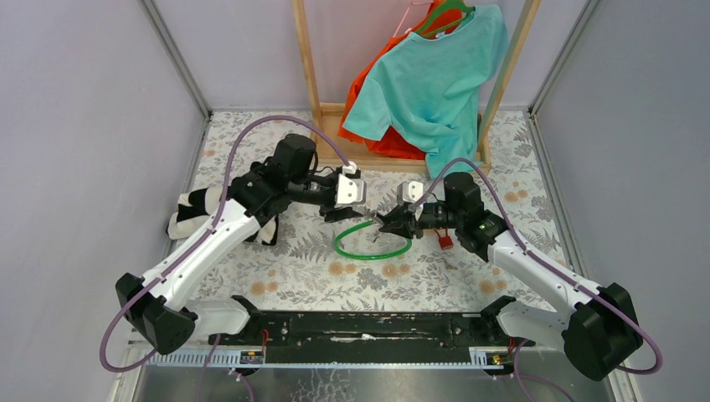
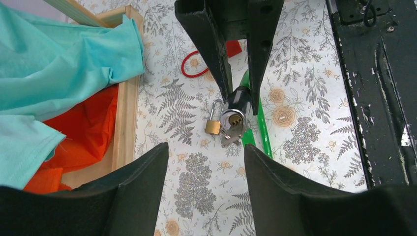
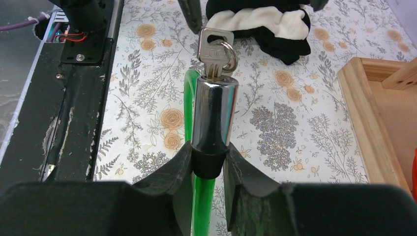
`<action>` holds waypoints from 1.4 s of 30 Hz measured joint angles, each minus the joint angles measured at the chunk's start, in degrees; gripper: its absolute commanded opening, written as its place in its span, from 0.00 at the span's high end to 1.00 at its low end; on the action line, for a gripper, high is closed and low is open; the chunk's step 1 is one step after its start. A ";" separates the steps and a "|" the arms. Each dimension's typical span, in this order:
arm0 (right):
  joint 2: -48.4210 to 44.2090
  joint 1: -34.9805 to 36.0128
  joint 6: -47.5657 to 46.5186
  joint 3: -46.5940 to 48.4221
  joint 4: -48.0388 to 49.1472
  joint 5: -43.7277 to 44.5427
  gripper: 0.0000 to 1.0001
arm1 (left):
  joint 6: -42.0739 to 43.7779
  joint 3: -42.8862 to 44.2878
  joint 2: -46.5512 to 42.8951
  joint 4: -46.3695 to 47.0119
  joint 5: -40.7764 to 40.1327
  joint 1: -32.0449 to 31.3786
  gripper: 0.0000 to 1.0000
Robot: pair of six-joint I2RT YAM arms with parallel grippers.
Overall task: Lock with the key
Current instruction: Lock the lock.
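Note:
A green cable lock hangs looped above the floral table. My right gripper is shut on the black collar of its chrome cylinder and holds it off the table. A silver key on a ring sticks out of the cylinder's far end. In the top view my right gripper faces my left gripper. My left gripper is open and empty, a short way in front of the cylinder's face and the key. A small brass padlock lies beside them.
A wooden rack with a teal shirt and an orange garment stands at the back. A black and white cloth lies at the left. A red tag lies by the right gripper. The black base rail runs along the near edge.

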 measured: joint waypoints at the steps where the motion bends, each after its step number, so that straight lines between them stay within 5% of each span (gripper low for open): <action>1: 0.00 0.00 -0.15 0.00 -0.11 -0.28 1.00 | 0.11 0.44 0.48 -0.24 0.20 -0.11 0.39; 34: 0.07 0.02 -1.25 0.00 -0.17 -0.37 1.00 | -15.37 1.68 5.49 -1.22 5.81 -0.50 0.83; 42: 0.44 0.04 -1.27 0.00 -1.03 -0.26 1.00 | -30.14 1.68 6.62 0.11 4.11 -0.44 0.76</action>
